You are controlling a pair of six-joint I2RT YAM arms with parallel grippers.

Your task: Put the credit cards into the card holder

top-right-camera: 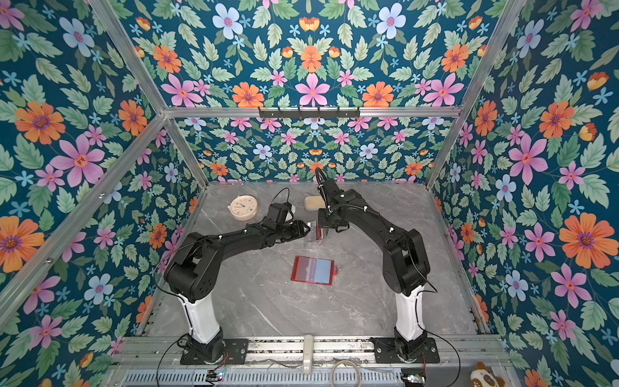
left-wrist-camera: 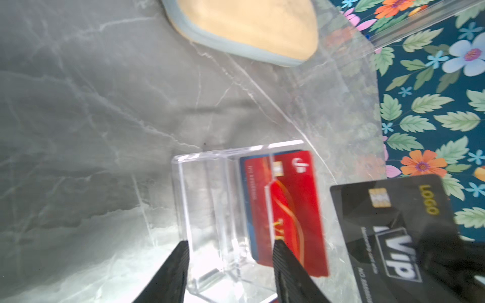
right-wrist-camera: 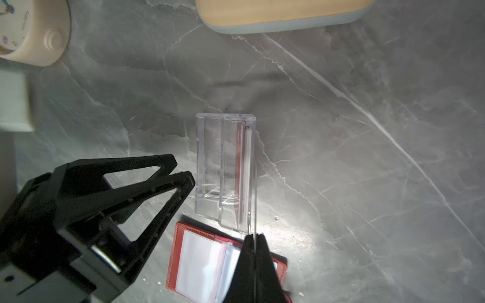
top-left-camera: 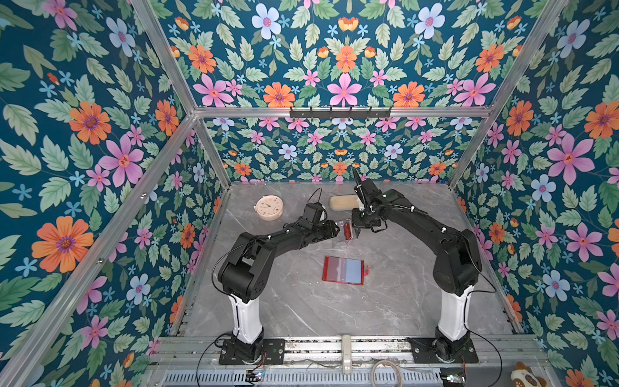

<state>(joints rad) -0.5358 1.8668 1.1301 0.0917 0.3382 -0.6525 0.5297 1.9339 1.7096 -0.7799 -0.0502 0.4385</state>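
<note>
Clamping the black card [left-wrist-camera: 393,223] edgewise, right pincer [right-wrist-camera: 254,244] looks set to sleeve it. Left pincer [left-wrist-camera: 231,244], parted and empty, sits just before the acrylic stand [left-wrist-camera: 204,199].

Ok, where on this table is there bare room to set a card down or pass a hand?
Free: the front strip of table between the card holder and the front rail, and the back right corner behind the right arm. Crowded: the back middle, where clock, case, stand and both sets of jaws bunch together.
</note>
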